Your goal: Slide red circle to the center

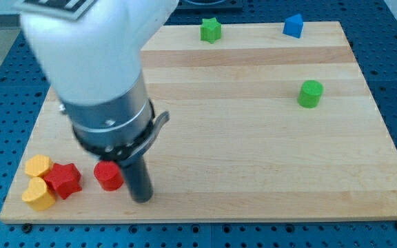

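The tip (pixel 142 198) rests just right of the red circle (pixel 107 176) — touching, holding nothing — near the board's (pixel 253 151) bottom-left.

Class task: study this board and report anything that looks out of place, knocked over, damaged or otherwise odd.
Nothing stands out. The red circle, red star and two yellow blocks cluster at the view's bottom left; my tip sits just right of the red circle. The green star, blue block and green cylinder sit apart, undamaged, on the wooden board.

The red circle (pixel 107 175), a short cylinder standing flat, sits on the desk (pixel 253 158) near the view's bottom-left corner, touching my tip (pixel 142 198) on the tip's left.
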